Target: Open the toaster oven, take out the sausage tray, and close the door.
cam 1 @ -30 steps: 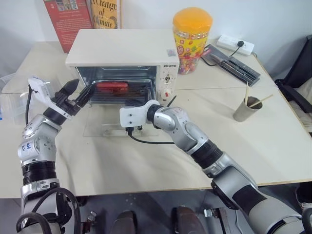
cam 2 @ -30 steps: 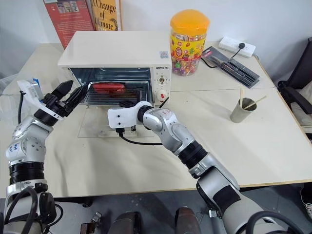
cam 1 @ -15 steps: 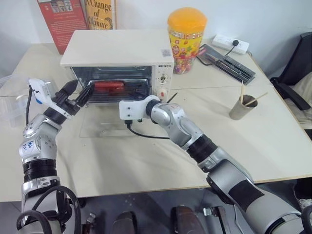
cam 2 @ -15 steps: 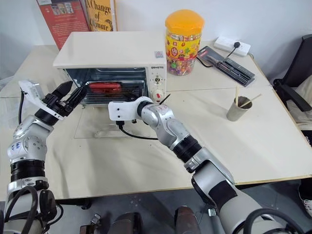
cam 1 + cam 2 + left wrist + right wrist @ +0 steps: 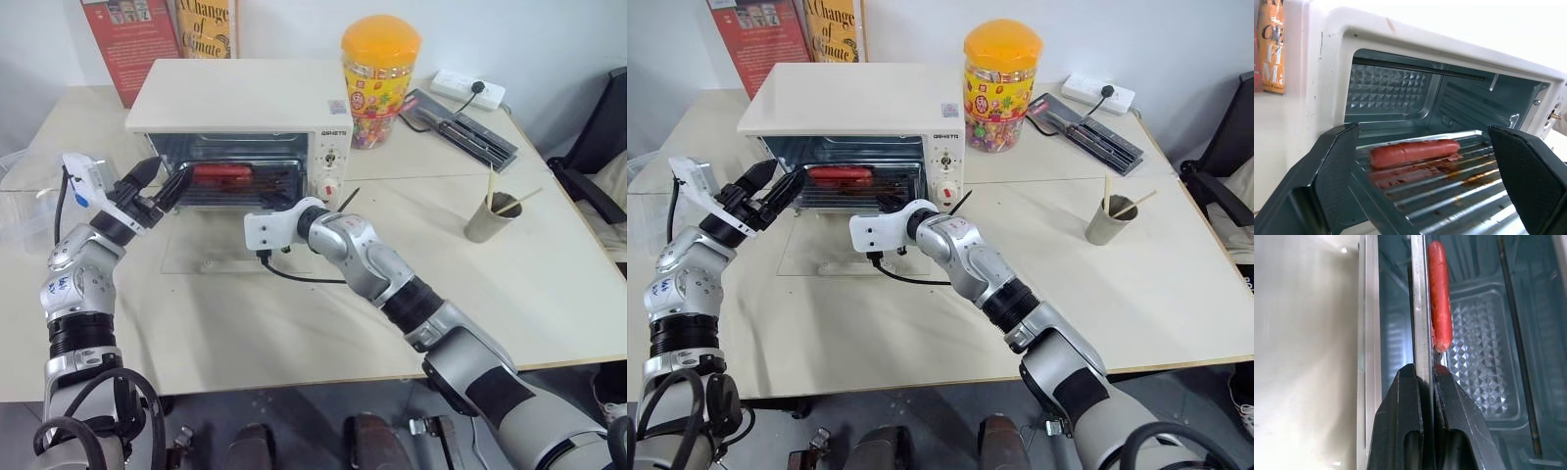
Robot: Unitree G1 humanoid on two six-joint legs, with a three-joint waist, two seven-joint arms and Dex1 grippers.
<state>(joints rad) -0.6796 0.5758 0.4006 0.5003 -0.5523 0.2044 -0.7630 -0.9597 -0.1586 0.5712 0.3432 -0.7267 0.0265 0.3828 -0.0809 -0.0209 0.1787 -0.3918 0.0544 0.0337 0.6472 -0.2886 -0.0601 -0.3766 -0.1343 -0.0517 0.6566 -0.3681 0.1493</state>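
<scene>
The toaster oven (image 5: pixel 235 127) stands with its mouth open, and the door (image 5: pixel 211 250) lies flat on the table (image 5: pixel 549 284) at 6 o'clock from it. The right gripper (image 5: pixel 1423 382) is clamped on the front rim of the sausage tray (image 5: pixel 1449 188), taking the right part of the mouth. The left gripper (image 5: pixel 157 186) hangs spread wide at 9 o'clock of the mouth. Above the tray the cavity has free room. At 3 o'clock from the oven the table is bare as far as the cup (image 5: pixel 493 217).

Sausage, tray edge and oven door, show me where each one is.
sausage (image 5: pixel 1414 151): left wrist view, middle of its red body.
sausage tray (image 5: pixel 1420 308): right wrist view, thin front rim above the fingers.
door (image 5: pixel 211 253): left eye view, glass panel lying open on the table.
</scene>
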